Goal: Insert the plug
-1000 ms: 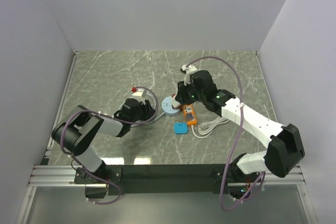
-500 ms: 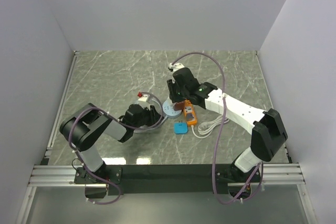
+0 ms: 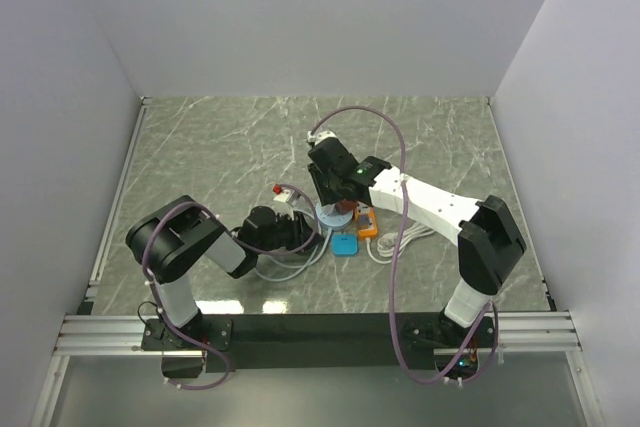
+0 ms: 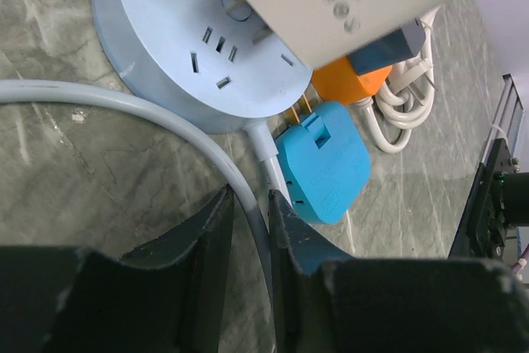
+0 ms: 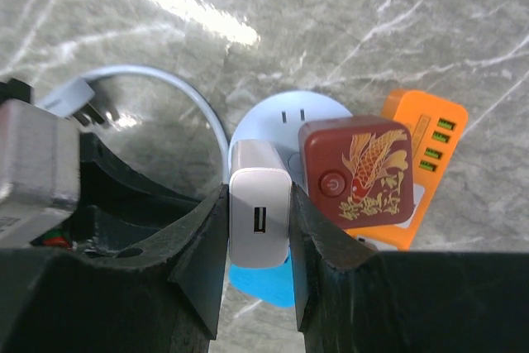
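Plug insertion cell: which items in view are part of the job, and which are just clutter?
In the job:
- white charger, clamped in the right tool
- round blue socket hub
- its grey cord, pinched in the left tool

Lying about:
- red fish-print adapter
- orange USB charger
- blue plug
- coiled white cable

Glossy marble-look tabletop [image 5: 413, 6]; smooth matt plastic socket [image 4: 165, 6], charger [image 5: 259, 217].
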